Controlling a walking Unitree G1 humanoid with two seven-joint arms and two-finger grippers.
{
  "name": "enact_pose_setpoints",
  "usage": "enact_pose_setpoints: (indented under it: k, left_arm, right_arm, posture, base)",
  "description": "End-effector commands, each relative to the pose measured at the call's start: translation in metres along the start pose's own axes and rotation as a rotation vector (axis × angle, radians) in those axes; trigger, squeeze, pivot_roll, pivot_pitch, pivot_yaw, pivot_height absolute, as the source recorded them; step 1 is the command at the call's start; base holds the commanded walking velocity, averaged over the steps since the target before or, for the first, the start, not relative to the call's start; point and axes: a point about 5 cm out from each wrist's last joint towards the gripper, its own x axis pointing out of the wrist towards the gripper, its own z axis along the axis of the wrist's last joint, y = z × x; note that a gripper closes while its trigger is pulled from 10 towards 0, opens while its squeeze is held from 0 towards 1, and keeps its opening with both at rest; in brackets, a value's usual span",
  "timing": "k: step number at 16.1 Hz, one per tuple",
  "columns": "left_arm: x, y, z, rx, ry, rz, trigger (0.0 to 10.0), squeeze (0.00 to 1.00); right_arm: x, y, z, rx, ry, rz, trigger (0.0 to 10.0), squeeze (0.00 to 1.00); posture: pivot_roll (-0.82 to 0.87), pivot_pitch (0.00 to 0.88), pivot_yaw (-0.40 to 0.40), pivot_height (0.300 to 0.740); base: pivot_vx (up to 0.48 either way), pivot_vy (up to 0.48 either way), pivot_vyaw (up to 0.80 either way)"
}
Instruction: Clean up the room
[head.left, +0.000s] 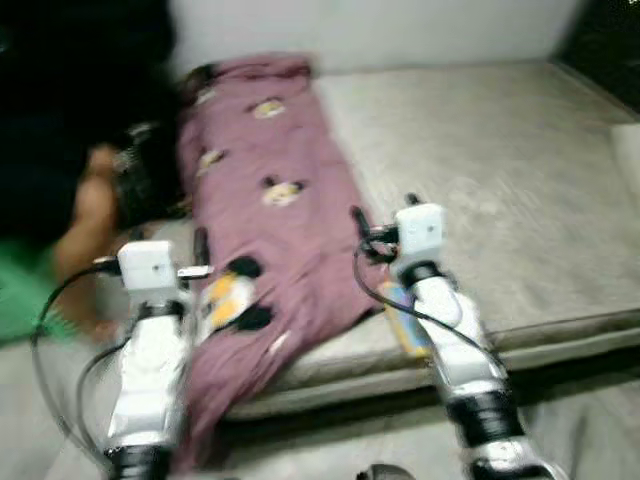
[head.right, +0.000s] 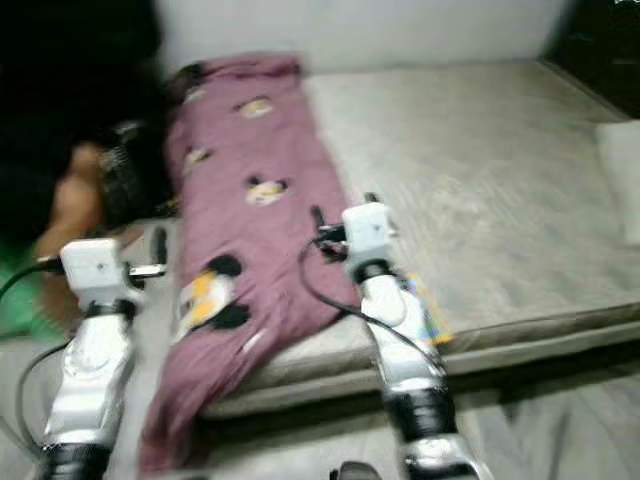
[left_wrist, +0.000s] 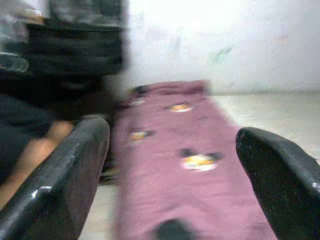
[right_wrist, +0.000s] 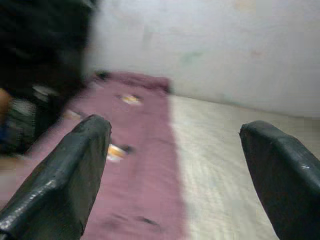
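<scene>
A mauve blanket (head.left: 270, 215) with cartoon prints lies lengthwise on the left side of a grey mattress (head.left: 500, 190). Its near end hangs over the front edge towards the floor. My left gripper (left_wrist: 172, 130) is open and hovers over the blanket's near left part. My right gripper (right_wrist: 176, 125) is also open, above the blanket's right border near the front of the mattress. Neither holds anything. A flat colourful item (head.right: 425, 310) lies at the mattress's front edge under my right arm. All views are blurred.
A person in dark clothes is at the left of the bed, with a bare arm (head.left: 85, 215) beside a dark object (head.left: 140, 185). A white pillow (head.right: 625, 180) lies at the mattress's right edge. A pale wall (head.left: 380, 30) stands behind the bed.
</scene>
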Motion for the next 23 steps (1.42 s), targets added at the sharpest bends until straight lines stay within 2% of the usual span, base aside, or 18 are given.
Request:
enact_pose_setpoints:
  k: [1,8,11,23]
  left_arm:
    - [-0.0001,0.0089,-0.0002,0.046,0.006,0.03,10.0,0.0]
    - [0.0,0.0099,-0.0029,0.091,0.02,0.059,10.0,0.0]
    - [-0.0006,0.0081,-0.0029,0.108,0.019,0.056,10.0,0.0]
    - [0.0007,0.0047,-0.003,0.099,0.016,0.051,10.0,0.0]
  right_arm:
    - [0.0045,0.0046,0.0072,0.018,-0.027,0.004,10.0,0.0]
    - [0.0037,0.0059,0.0067,-0.001,-0.028,0.013,10.0,0.0]
    - [0.0032,0.0071,0.0064,-0.007,-0.028,0.022,10.0,0.0]
    - [0.0044,0.0058,0.0059,-0.022,-0.025,0.034,10.0,0.0]
  posture:
    - [-0.04,0.0,-0.01,0.74]
    - [-0.04,0.0,-0.012,0.74]
    - [-0.04,0.0,-0.014,0.74]
    - [-0.04,0.0,-0.024,0.74]
  base:
    - [0.0,0.0,0.0]
    - [0.0,0.0,0.0]
    - [0.0,0.0,0.71]
    - [0.0,0.0,0.0]
